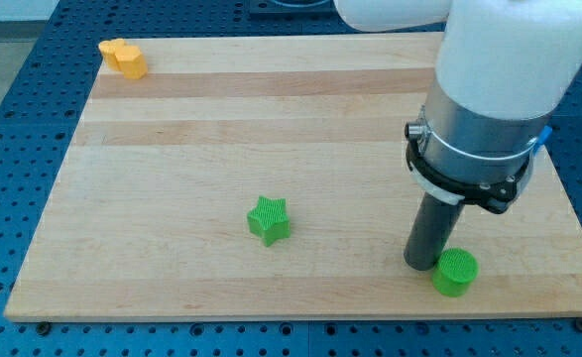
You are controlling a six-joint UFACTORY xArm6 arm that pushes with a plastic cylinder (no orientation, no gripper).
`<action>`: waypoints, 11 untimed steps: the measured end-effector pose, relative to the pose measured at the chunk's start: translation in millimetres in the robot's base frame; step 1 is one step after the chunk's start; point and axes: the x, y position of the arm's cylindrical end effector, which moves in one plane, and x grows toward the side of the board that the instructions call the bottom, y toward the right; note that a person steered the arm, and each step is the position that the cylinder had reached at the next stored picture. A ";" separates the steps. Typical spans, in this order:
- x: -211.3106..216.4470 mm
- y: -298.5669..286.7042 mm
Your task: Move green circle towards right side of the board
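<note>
The green circle (455,273) sits near the board's bottom edge at the view's lower right. My tip (422,264) is down on the board right at the circle's left side, touching it or nearly so. The rod rises from there into the large white and grey arm body that fills the view's upper right. A green star (269,220) lies well to the left of the tip, near the middle of the board's lower half.
A yellow block (123,58), shape unclear, lies in the board's top left corner. The wooden board (221,139) rests on a blue perforated table. The board's right edge is a short way right of the circle.
</note>
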 end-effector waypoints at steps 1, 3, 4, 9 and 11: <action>0.0 -2.2; 4.1 -18.1; 12.6 -18.1; 13.8 10.6; 23.0 34.5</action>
